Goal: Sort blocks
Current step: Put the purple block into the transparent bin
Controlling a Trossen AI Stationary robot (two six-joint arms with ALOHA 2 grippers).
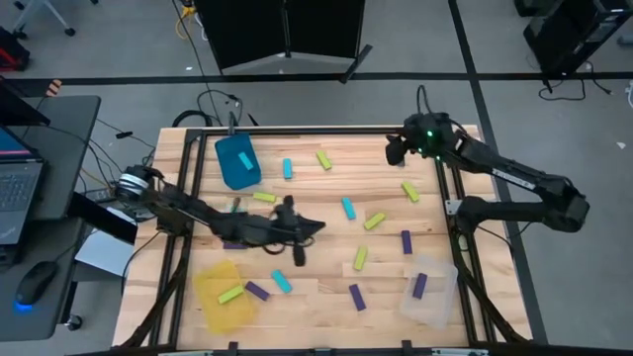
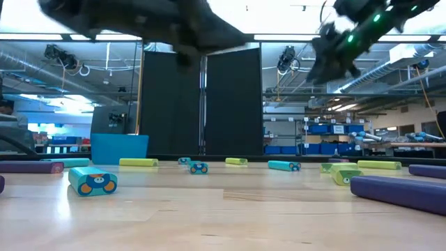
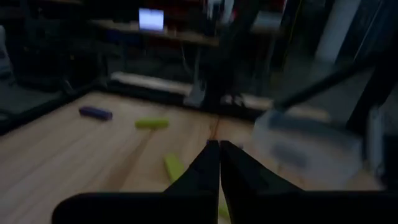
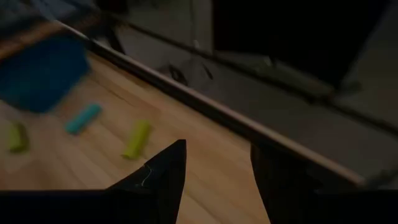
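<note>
Wooden desk (image 1: 316, 297) carries the scattered blocks (image 1: 348, 208) and three corner bins. Over its middle, the left hand (image 3: 219, 163) has its fingers pressed together, holding nothing. The right hand (image 4: 217, 163) hovers at the far edge, fingers parted, empty.

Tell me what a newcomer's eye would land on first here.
Coloured blocks lie scattered over the wooden table, with a teal bin at the far left and yellow and clear bins along the near edge. The left tool hangs shut mid-table; the right tool waits open at the far edge.
</note>
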